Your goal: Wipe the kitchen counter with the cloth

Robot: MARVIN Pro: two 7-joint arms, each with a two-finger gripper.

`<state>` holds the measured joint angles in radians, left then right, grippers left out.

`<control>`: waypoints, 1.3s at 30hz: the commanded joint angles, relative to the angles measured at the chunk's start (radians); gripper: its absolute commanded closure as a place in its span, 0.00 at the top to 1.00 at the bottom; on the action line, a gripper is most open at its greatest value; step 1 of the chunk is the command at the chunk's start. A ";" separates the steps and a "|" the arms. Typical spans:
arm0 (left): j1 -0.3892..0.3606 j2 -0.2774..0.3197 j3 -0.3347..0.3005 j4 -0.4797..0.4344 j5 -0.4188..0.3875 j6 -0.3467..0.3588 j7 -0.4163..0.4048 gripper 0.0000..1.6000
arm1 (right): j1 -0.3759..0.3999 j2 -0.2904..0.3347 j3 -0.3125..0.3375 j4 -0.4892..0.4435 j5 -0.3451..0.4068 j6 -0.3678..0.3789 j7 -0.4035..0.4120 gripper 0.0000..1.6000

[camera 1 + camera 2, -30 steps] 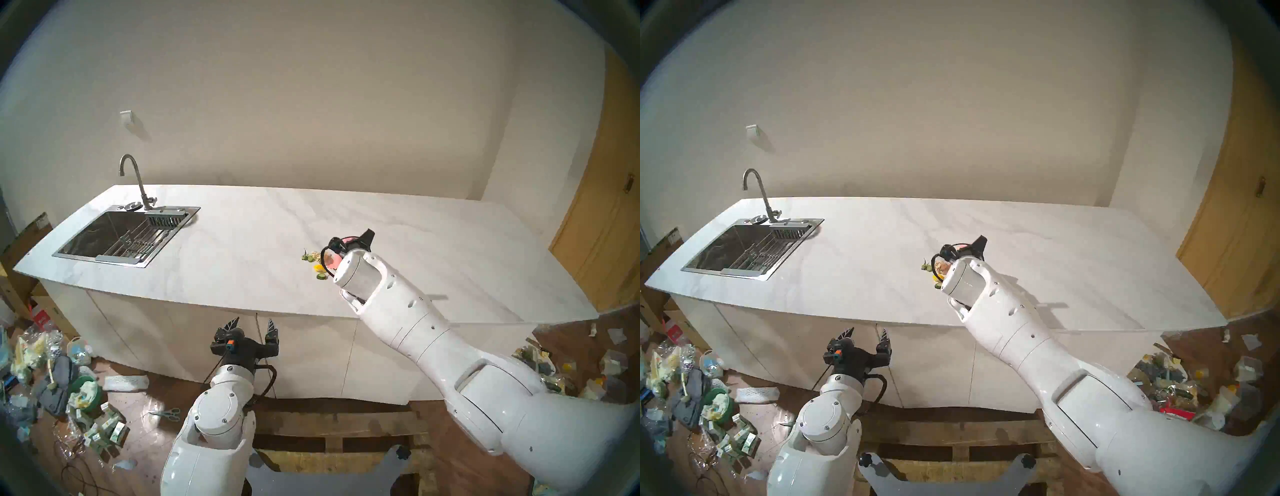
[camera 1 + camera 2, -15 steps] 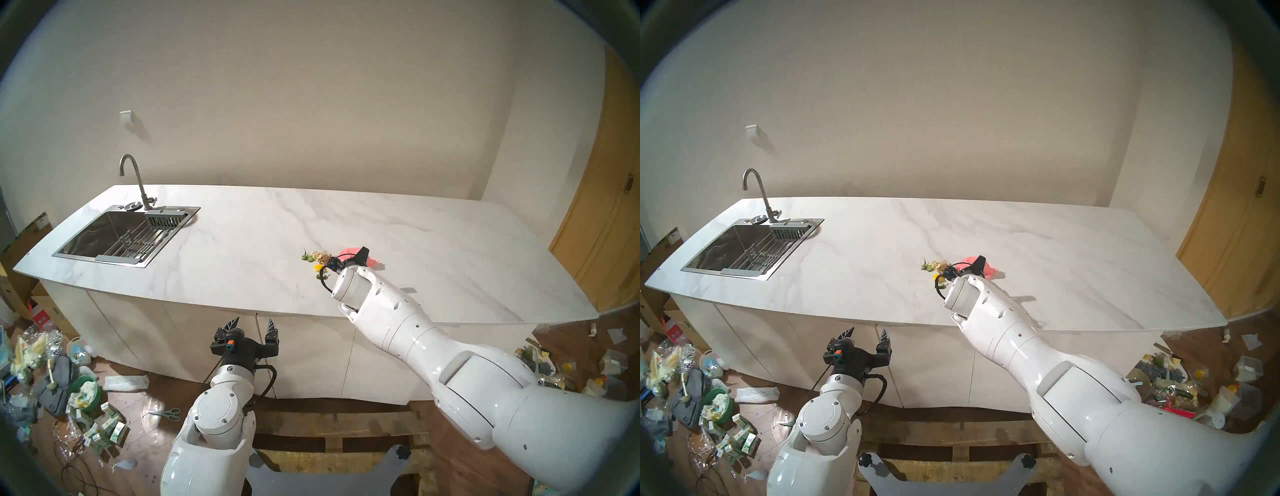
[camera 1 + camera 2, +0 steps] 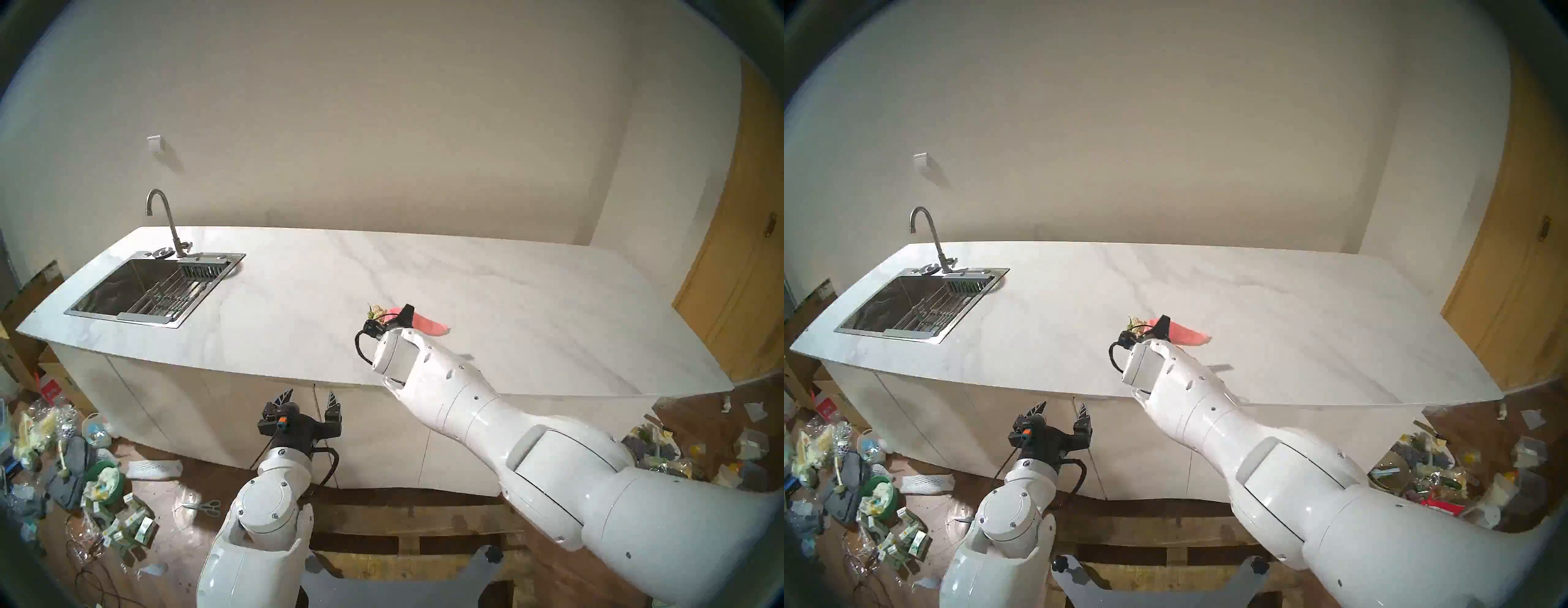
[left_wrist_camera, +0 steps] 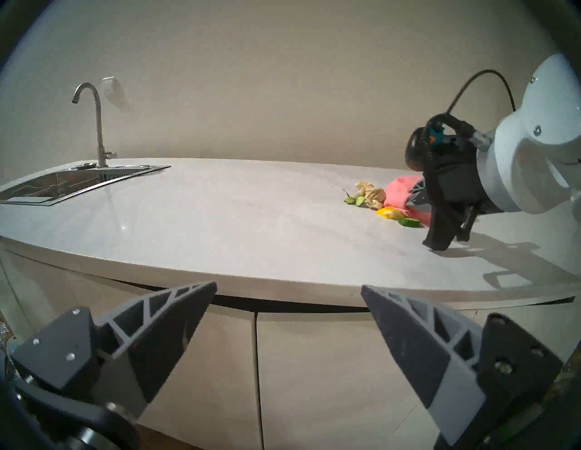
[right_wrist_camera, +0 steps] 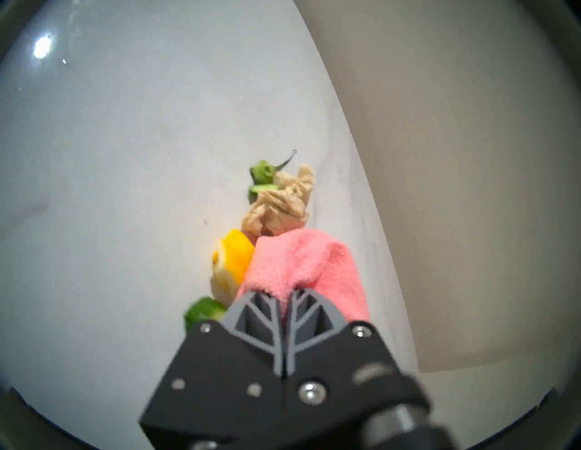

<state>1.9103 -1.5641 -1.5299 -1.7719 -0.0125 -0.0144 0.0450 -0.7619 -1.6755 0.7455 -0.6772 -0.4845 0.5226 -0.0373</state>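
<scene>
My right gripper [image 5: 284, 297] is shut on the pink cloth [image 5: 298, 260], whose bunched front rests on the white marble-look kitchen counter [image 3: 297, 305]. In the head view the cloth [image 3: 428, 325] trails to the right of the gripper, near the counter's middle. The cloth's front edge touches a beige paper wad [image 5: 279, 207] and a yellow peel [image 5: 231, 264]. Green vegetable bits [image 5: 262, 174] lie just beyond. From the left wrist view the cloth [image 4: 399, 194] sits behind these scraps. My left gripper [image 3: 309, 395] hangs open and holds nothing, below the counter's front edge.
A steel sink [image 3: 148, 288] with a rack and a curved faucet [image 3: 165, 220] occupies the counter's left end. White cabinets [image 4: 314, 361] stand under the slab. Litter covers the floor at both sides [image 3: 85, 467]. A wooden door [image 3: 738, 297] is at the right.
My right gripper came down from above the scraps, set the cloth on the counter and slid it left against them. The scraps have bunched together. The left arm has not moved.
</scene>
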 commanded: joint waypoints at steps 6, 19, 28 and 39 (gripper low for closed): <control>-0.006 0.002 0.003 -0.027 -0.001 -0.006 -0.005 1.00 | 0.050 -0.098 -0.061 -0.031 -0.006 -0.046 0.075 0.00; -0.005 0.002 0.003 -0.028 -0.001 -0.006 -0.005 1.00 | 0.058 -0.007 -0.004 -0.106 -0.006 -0.003 0.022 0.00; -0.007 0.001 0.003 -0.025 -0.001 -0.006 -0.004 1.00 | 0.094 0.097 -0.014 -0.245 -0.035 0.013 0.099 0.00; -0.007 0.001 0.003 -0.024 -0.001 -0.007 -0.004 1.00 | 0.155 0.187 -0.052 -0.369 -0.070 0.007 0.242 0.00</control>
<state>1.9100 -1.5638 -1.5295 -1.7713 -0.0128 -0.0144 0.0452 -0.6816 -1.5583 0.7118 -0.9362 -0.5292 0.5287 0.1238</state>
